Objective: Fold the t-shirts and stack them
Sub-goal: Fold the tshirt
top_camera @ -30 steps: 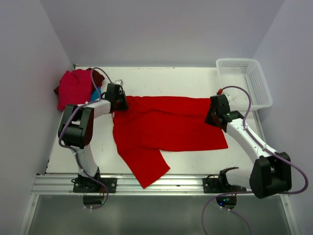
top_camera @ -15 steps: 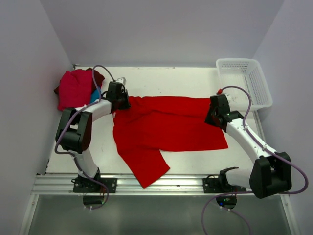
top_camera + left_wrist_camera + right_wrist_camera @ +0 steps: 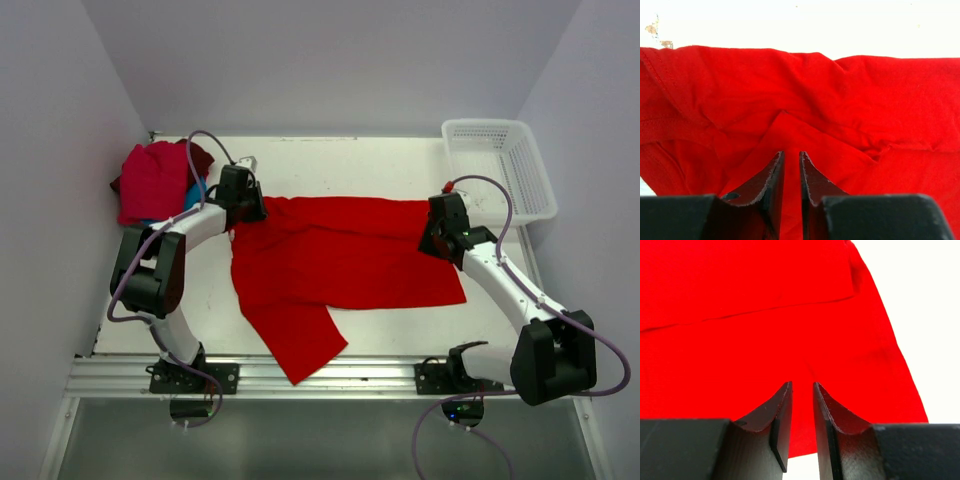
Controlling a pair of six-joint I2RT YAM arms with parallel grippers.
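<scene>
The large bright red t-shirt (image 3: 340, 255) lies spread flat across the table's middle, one part hanging toward the front edge. My left gripper (image 3: 243, 207) is at its far left corner. In the left wrist view the gripper (image 3: 791, 153) has its jaws a narrow gap apart over wrinkled red t-shirt cloth (image 3: 805, 95). My right gripper (image 3: 436, 238) is at the shirt's right edge. In the right wrist view this gripper (image 3: 802, 384) also has its jaws slightly apart above the flat red t-shirt (image 3: 750, 330), with nothing pinched. Folded red (image 3: 152, 181), maroon (image 3: 201, 156) and teal (image 3: 195, 193) t-shirts are piled at the far left.
A white mesh basket (image 3: 500, 170) stands at the far right corner. Bare white table (image 3: 340, 165) shows behind the shirt. Grey walls close in on both sides, and a metal rail (image 3: 330, 378) runs along the front edge.
The left jaws have parted from shut to a narrow gap, and the left arm's elbow has shifted slightly. The right arm and the shirt have not moved.
</scene>
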